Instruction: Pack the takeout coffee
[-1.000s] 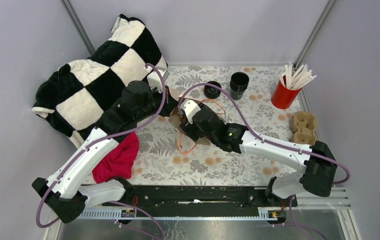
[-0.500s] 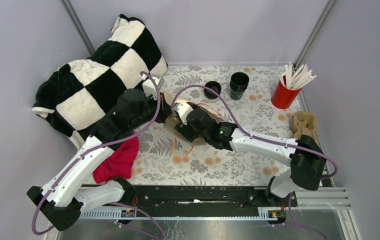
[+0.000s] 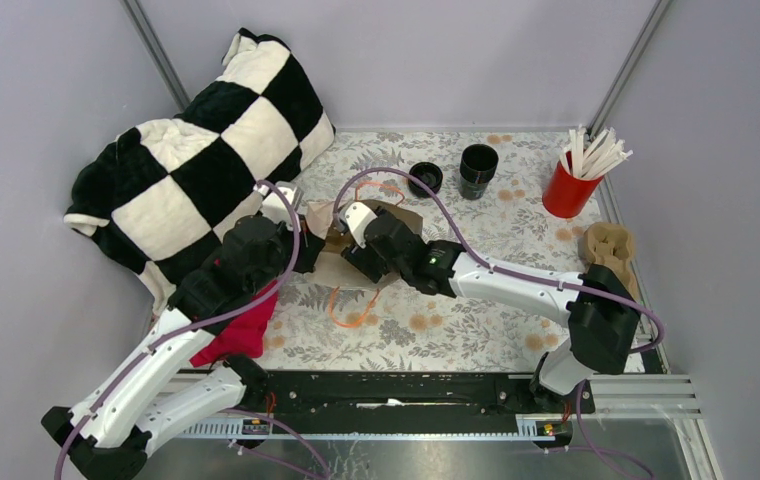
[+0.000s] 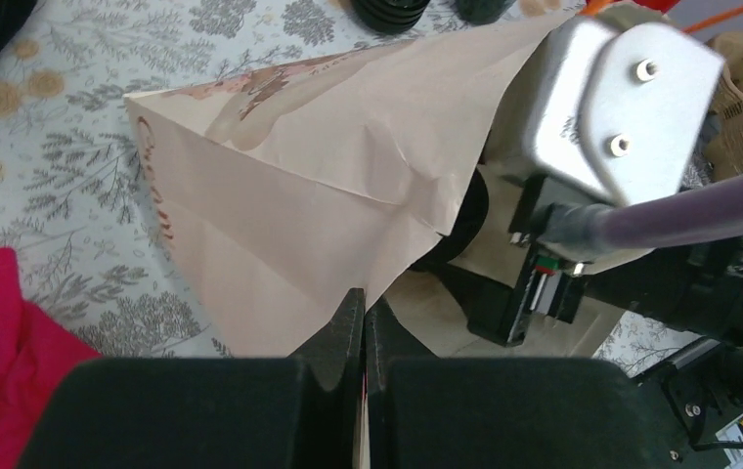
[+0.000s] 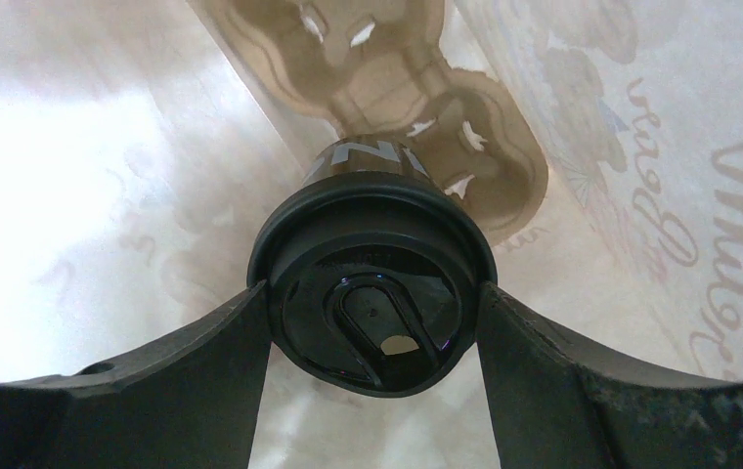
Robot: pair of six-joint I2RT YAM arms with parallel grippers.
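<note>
With the table (image 3: 476, 330) read as a clock face from above, 6 o'clock at the arm bases, a red cloth (image 3: 241, 322) lies at 8 o'clock under the left arm. The left pincer (image 4: 364, 308) is clamped fully closed on the edge of a brown paper bag (image 4: 319, 186), which lies near the table centre. The right pincer (image 5: 372, 293) reaches into the bag mouth from 3 o'clock; its fingers (image 5: 201, 362) press against opposite sides of the round lid of the takeout coffee (image 5: 375, 322), gripping it. The takeout coffee is therefore inside the bag, its base end toward a moulded cardboard carrier (image 5: 416, 107) that also lies in the bag; whether it is seated in a cell cannot be determined. A second cardboard carrier (image 3: 604, 243) sits at 3 o'clock by the table edge. At 12 o'clock stand a squat stack of black lids (image 3: 424, 178) and, just beside it, a taller stack of black cups (image 3: 478, 168). A red cup (image 3: 566, 195) holding white sticks (image 3: 596, 152) stands at 2 o'clock. A black-and-white checked blanket (image 3: 196, 150) covers the 10 o'clock corner.
</note>
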